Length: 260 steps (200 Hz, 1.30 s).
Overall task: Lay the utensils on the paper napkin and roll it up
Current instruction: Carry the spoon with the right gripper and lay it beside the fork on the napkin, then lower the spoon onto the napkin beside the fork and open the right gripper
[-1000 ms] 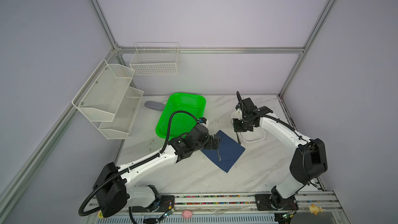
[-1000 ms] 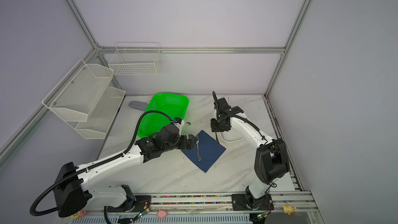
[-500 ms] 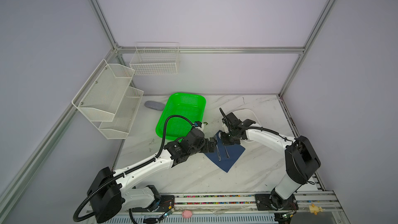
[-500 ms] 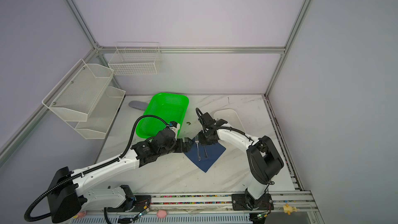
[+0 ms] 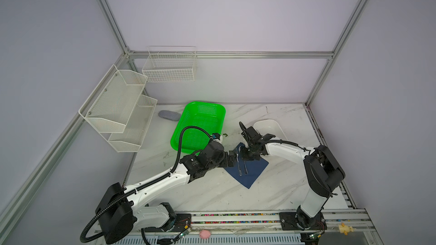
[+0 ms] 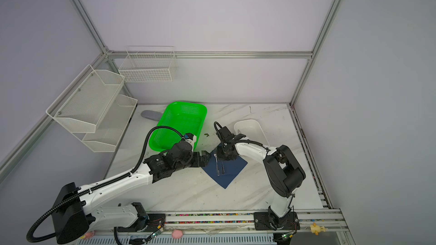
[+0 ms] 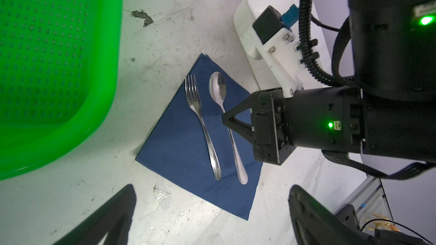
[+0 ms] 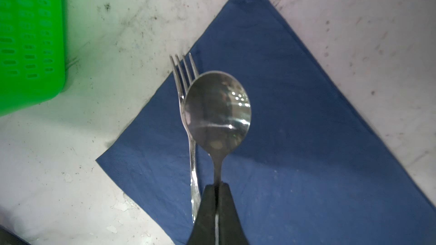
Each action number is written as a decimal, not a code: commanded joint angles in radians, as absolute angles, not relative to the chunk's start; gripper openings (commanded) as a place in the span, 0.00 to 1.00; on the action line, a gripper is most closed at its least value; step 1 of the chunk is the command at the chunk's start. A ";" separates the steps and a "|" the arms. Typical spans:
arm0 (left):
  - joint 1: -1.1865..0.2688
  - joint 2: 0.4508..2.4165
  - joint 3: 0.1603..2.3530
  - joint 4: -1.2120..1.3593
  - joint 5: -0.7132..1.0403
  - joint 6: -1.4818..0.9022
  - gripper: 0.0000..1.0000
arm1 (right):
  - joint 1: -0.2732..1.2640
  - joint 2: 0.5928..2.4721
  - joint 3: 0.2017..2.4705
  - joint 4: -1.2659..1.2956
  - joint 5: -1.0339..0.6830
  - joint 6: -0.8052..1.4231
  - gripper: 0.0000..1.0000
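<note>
Right gripper (image 7: 223, 119), clamped on the slim silver metal spoon (image 8: 217, 111), has brought it from the white plastic tray (image 5: 269, 122) — now on the square navy paper napkin (image 7: 179, 142) mid-counter, beside the silver metal fork (image 7: 203, 126). Left gripper (image 5: 231, 159) spread, empty — release looks next.

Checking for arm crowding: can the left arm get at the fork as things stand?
Probably yes: the fork lies uncovered on the napkin by the open left fingers; the right fingers hold the spoon alongside.
</note>
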<state>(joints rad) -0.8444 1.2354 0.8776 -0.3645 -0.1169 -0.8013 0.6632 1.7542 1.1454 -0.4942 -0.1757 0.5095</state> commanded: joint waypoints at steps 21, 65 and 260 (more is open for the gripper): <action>-0.839 1.204 0.861 -0.357 -0.145 -0.808 1.00 | 0.675 1.796 1.140 -0.471 -0.172 0.524 0.06; -0.839 1.207 0.865 -0.359 -0.148 -0.802 1.00 | 0.676 1.810 1.134 -0.453 -0.163 0.528 0.06; -0.837 1.193 0.863 -0.363 -0.184 -0.806 1.00 | 0.676 1.838 1.134 -0.440 -0.138 0.555 0.11</action>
<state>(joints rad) -0.8436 1.2350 0.8776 -0.3752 -0.1471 -0.8013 0.6685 1.8275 1.1385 -0.4305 -0.1501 0.5362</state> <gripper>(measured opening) 0.996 0.101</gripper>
